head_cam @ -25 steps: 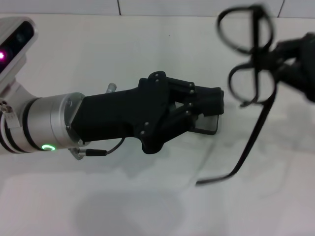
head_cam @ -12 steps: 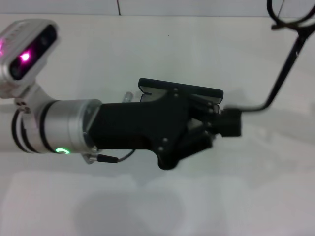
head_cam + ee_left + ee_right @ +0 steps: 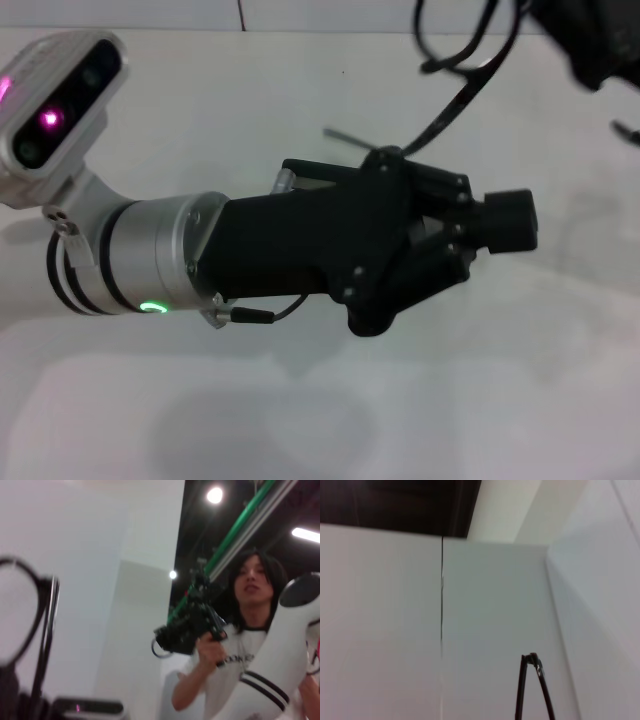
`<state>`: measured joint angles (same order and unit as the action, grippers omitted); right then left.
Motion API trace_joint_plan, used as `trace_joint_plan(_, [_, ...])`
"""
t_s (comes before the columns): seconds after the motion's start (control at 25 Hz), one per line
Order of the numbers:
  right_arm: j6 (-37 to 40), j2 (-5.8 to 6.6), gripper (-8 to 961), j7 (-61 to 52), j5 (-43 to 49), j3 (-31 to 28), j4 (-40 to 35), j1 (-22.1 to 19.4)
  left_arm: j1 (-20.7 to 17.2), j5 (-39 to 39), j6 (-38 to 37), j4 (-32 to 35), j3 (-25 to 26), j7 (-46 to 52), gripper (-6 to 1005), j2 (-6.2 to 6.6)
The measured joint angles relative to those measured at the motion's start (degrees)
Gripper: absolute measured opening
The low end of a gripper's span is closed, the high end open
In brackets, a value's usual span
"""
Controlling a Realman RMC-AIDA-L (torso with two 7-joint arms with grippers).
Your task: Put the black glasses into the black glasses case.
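- While the black glasses [image 3: 462, 62] (thin frame, rounded clear lenses, long slender temple arms) hang clear of the white table [image 3: 150, 420] at the far side of the head view, the carrying step is judged to be in hand: they have been lifted but not yet placed.
- The right gripper [image 3: 588, 42], a bulky black shape at the far right corner, is judged to be pinching the frame, since the glasses are off the table and reach up to it (the grip itself is blurred).
- One temple arm slants down from the frame to a point just above the left gripper [image 3: 505, 222]; whether it touches cannot be told.
- The left gripper is stretched across the middle of the table on its silver-and-black arm. It is pressed together.
- Only a flat dark edge is seen of the black glasses case [image 3: 305, 166], a matte black box, behind the left gripper's body. Whether it is open, or held, cannot be told.
- In the left wrist view a lens rim and a temple show close by, so the glasses are judged to be near that arm.
- The next move calls for the glasses to be brought down over the case, with the trailing temple arms kept clear of the left gripper, and for the case to be steadied and open when they are lowered in.
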<state>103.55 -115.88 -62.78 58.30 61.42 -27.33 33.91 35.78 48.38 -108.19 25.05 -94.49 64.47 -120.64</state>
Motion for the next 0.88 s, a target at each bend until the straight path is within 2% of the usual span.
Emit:
trace_joint_plan(0.24, [-4.2,-0.30,56,2.1,-0.4,7.0,0.4,0.2,-0.4,-3.0,0.1,-0.6,-0.5,-0.8,45,-0.02])
trace_joint_plan(0.44, [-4.9,-0.32,57,2.1,-0.5,8.7,0.5,-0.2,-0.4,-5.7,2.5,-2.4,-0.6,-1.2,45,-0.01])
trace_joint_plan(0.88, [-7.0,-0.31,57,1.8,-0.4,12.1,0.6,0.0,-0.3,-5.9,6.7,-3.8,-0.3,-0.9,46,0.06])
